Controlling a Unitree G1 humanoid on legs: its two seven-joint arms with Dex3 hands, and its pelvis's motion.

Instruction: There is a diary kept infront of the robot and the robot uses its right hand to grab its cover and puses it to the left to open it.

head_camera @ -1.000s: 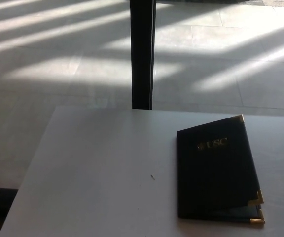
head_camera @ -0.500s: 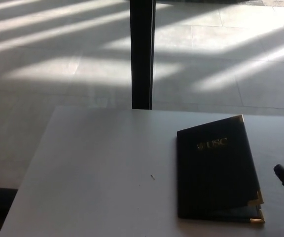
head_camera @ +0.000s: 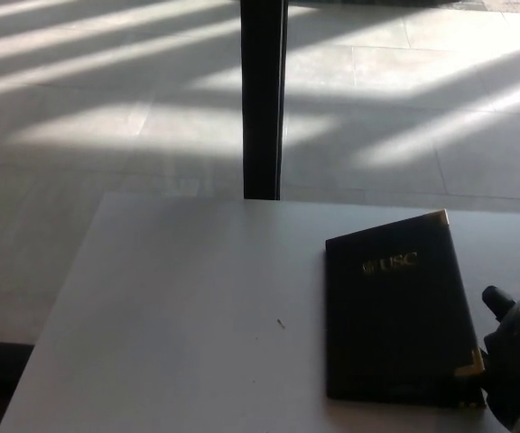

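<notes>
A dark diary (head_camera: pixel 395 311) with gold corners and a gold "USC" stamp lies closed on the white table (head_camera: pixel 188 307), right of centre. My right hand (head_camera: pixel 515 359) comes in from the lower right corner, beside the diary's right edge near its lower gold corner. One black finger (head_camera: pixel 496 300) sticks up toward the far side. The hand is just right of the diary's bottom right corner; I cannot see whether it touches the cover. My left hand does not show.
A black post (head_camera: pixel 263 99) stands beyond the table's far edge, over a sunlit tiled floor. A tiny speck (head_camera: pixel 280 323) lies on the table left of the diary. The table's left edge slants down toward the lower left.
My right hand has moved in from the right edge toward the diary's lower right corner; a second ago it was out of view. The diary has not moved.
</notes>
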